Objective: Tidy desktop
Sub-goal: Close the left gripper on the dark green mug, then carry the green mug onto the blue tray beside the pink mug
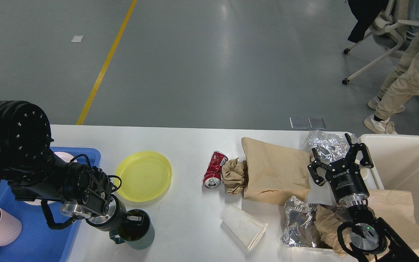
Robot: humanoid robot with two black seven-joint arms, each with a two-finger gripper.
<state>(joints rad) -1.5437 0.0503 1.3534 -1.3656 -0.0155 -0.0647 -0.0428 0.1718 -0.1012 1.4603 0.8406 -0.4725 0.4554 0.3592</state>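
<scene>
Left end effector (134, 221): at the mug (136, 233) rim, near desk (191, 145) edge; grip cannot be told. Tray (46, 236) lies leftward, nearest this arm. Right end effector (338, 158): open, empty.

Bright, even overhead light, soft glare streaks on the grey floor (227, 43), sharp focus throughout.

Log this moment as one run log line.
left gripper: at dark green mug rim, grasp state unclear | right gripper: open, above crumpled foil | yellow plate, crushed red can: on desktop
</scene>
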